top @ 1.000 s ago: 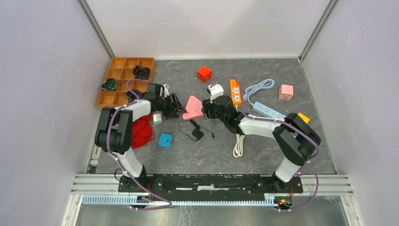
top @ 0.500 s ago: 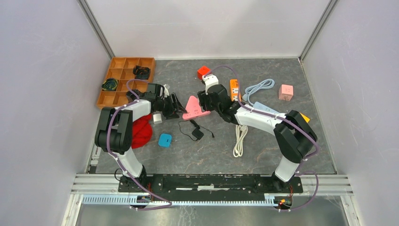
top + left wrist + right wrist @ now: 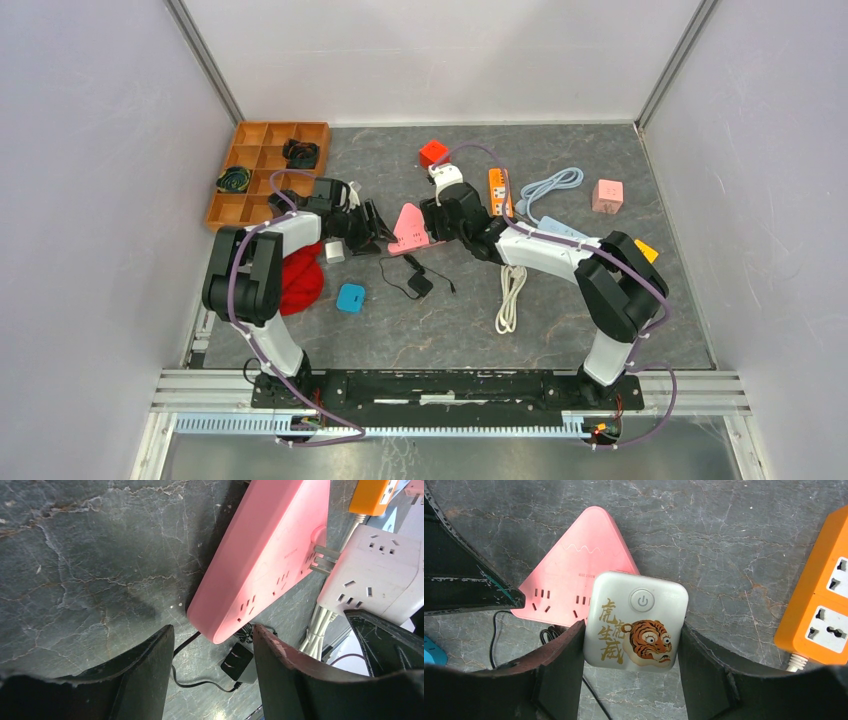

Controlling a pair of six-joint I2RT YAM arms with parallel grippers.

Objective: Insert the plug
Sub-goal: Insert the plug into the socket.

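Note:
A pink triangular power strip (image 3: 410,225) lies mid-table, its sockets showing in the right wrist view (image 3: 569,575). My right gripper (image 3: 631,625) is shut on the plug, a white cube (image 3: 636,620) with a tiger picture, held over the strip's right edge (image 3: 447,177). In the left wrist view the cube (image 3: 370,580) has its metal prongs (image 3: 322,560) at a socket on the pink strip (image 3: 260,545); how deep they sit is hidden. My left gripper (image 3: 212,630) stands open at the strip's left corner (image 3: 375,228), and the corner lies between its fingertips.
An orange power strip (image 3: 499,190) lies right of the cube. Near it are a red cube (image 3: 433,152), a blue strip (image 3: 565,232) and a pink cube (image 3: 607,195). A wooden tray (image 3: 262,170) is back left. In front lie a black adapter (image 3: 418,283), white cable (image 3: 511,297), a blue piece (image 3: 350,297) and a red object (image 3: 300,275).
My right arm has moved the white cube only slightly, keeping it by the pink strip's right edge. The left arm has stayed put.

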